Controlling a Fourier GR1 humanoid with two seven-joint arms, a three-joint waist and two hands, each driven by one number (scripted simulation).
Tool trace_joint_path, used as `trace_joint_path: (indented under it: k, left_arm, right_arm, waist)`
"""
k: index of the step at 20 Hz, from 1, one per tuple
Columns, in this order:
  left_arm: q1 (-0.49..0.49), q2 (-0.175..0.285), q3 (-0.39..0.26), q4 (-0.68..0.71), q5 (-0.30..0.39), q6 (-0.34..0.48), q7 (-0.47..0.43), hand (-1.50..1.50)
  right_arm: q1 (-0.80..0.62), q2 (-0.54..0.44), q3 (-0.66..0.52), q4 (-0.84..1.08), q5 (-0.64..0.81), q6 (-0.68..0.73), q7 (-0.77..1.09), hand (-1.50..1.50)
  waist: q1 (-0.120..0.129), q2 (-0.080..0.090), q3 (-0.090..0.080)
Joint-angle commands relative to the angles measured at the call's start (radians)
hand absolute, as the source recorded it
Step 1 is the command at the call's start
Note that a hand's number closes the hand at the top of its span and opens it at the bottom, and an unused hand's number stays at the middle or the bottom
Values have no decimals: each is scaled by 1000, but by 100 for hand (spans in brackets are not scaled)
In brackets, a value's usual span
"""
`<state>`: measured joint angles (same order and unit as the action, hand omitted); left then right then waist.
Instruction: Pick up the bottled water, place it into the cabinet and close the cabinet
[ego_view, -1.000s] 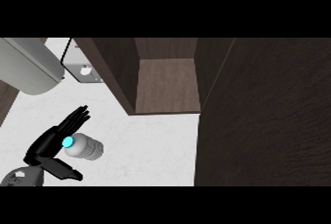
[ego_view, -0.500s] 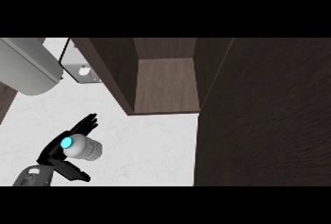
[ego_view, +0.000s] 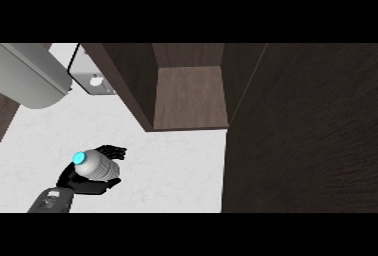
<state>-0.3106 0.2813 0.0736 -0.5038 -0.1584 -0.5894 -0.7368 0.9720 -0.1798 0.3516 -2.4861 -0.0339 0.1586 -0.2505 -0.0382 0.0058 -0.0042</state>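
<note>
Left hand (ego_view: 83, 186) lower left, fingers curled round the bottled water (ego_view: 98, 166): pick not yet done. Cabinet (ego_view: 188, 100) upper centre stands open; placing and closing remain.

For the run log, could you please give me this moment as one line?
left hand: curled round bottled water | right hand: not in view | cabinet: open, bottled water not yet inside

I see a white, faintly veined counter top (ego_view: 173, 165) under even light. At upper left, a grey rounded appliance (ego_view: 29, 75) sits beside a small grey bracket (ego_view: 92, 82). A dark wood cabinet (ego_view: 133, 80) stands open, showing a paler interior. A dark wood panel (ego_view: 303, 125) fills the right.
</note>
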Motion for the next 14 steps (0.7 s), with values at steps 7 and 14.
trace_joint_path:
  k: [7, 14]
  left_arm:
    - [-46, -38, 11, 116, 66, -166, -115, 150]
    - [13, -199, 235, 92, 275, 226, -139, 150]
  right_arm:
    - [66, -28, -1, -106, -18, -4, 17, -150]
    - [69, -16, 3, -47, 4, -14, -35, -150]
  waist:
    - [6, 0, 0]
    - [32, -10, 2]
